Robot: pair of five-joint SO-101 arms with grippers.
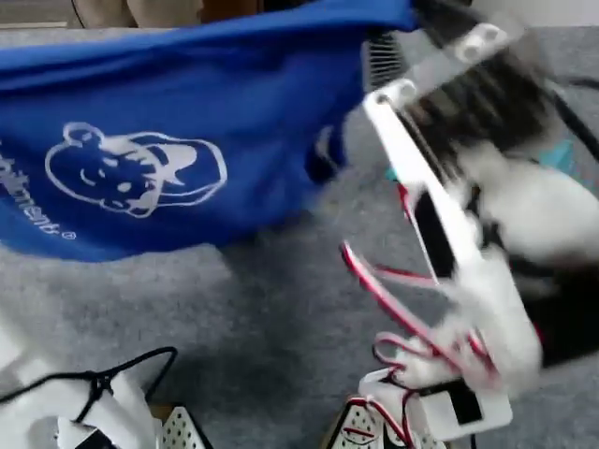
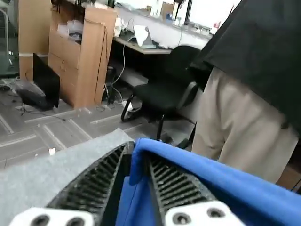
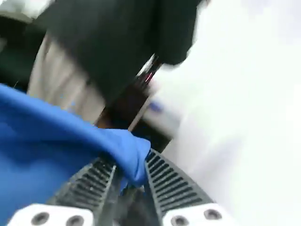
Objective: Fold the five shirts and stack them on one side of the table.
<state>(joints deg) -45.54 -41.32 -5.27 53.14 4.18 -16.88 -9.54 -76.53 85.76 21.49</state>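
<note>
Item: blue shirt [image 1: 187, 122], one, with a white cartoon-face print [image 1: 131, 173] on the side turned towards the high view. It is held up above the grey table [image 1: 271, 318], stretched wide over the table's far half, with its upper edge taut near the table's far edge and the body hanging in a loose sag. Whether the lower edge touches the table cannot be told. Item: left gripper [image 2: 137, 157], with black ribbed fingers [image 2: 106, 176], clenched on a fold of the shirt's upper edge. The blue cloth comes up between the two fingers and runs off to one side above the table. Item: right gripper [image 3: 130, 165], the same ribbed pattern, pinched tight on a bunched corner of the shirt, with a nub of blue cloth poking out past its tips. Item: right arm [image 1: 468, 271], white, reaching up from the table's near edge to the shirt's corner over the far edge, blurred in the high view. Item: red-and-white wires [image 1: 393, 304], looped along that arm above the table. Item: black cable [image 1: 103, 379], lying on the table at its near edge, beside a white arm base [image 1: 94, 416]. Item: teal object [image 1: 562, 154], on the table behind the right arm, too blurred to identify. Item: wooden cabinet [image 2: 80, 52] and black office chair [image 2: 164, 89], on the floor beyond the table's far edge.
</note>
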